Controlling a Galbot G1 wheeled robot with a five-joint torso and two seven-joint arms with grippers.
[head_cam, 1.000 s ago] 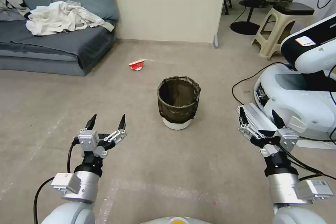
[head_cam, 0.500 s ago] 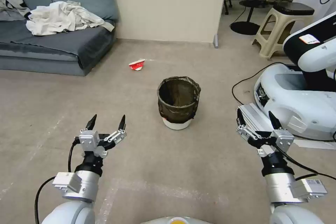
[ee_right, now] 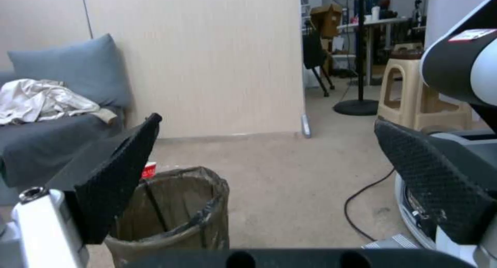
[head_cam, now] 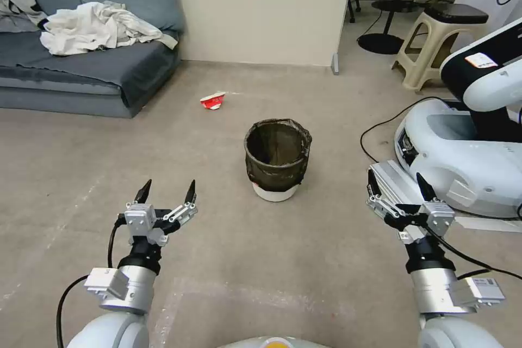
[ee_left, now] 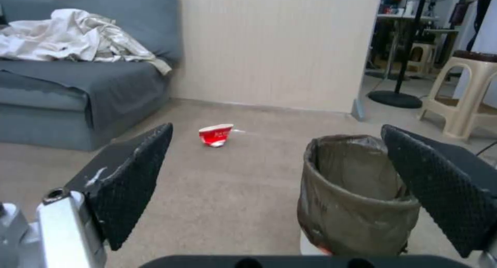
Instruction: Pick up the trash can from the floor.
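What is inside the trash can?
The trash can holds a dark bag folded over its rim, and the inside looks empty in the head view. Its very bottom is too dark to tell. Both grippers hover apart from it, open.

Spread left hand [ee_left: 279, 182] frames upright trash can [ee_left: 355, 196].
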